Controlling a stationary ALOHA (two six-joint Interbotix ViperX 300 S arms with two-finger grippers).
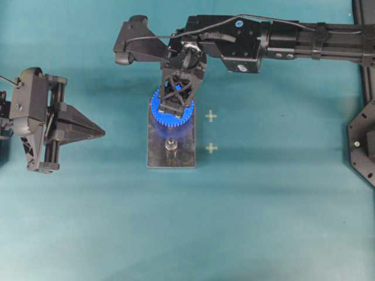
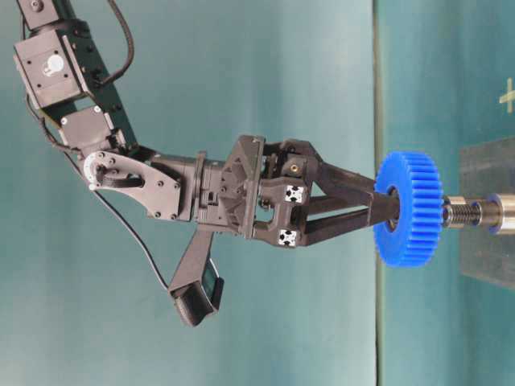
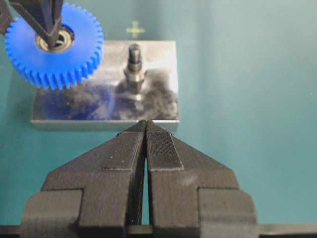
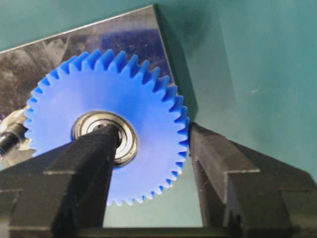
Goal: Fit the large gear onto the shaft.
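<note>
From above, your right claw (image 1: 176,105) holds the big blue gear (image 1: 170,109) over the far end of the grey plate (image 1: 171,153). Just past the claw's tip, the other peg (image 1: 171,144) stands bare. The peg under the gear is hidden by the claw. Your left claw (image 1: 96,133) sits well off to the side, pinched to a point and holding nothing.

From table level, which looks turned on its side, the gear (image 2: 410,207) sits right at the claw's tip (image 2: 385,211). A silver peg (image 2: 475,215) sticks out beyond it, but you cannot tell if it is the one the gear must go on.

From the left wrist, the left claw (image 3: 145,133) is closed and empty. Ahead of it stands the bare peg (image 3: 134,67), and the gear (image 3: 54,44) floats beside it. The gear's own peg cannot be seen here.

From the right wrist, one finger (image 4: 96,148) goes into the gear's silver middle (image 4: 105,136) and the other (image 4: 208,148) presses its teeth.

You are at the fitting step, I think. Next, line the hole up over the peg, push down gently, then let go.
</note>
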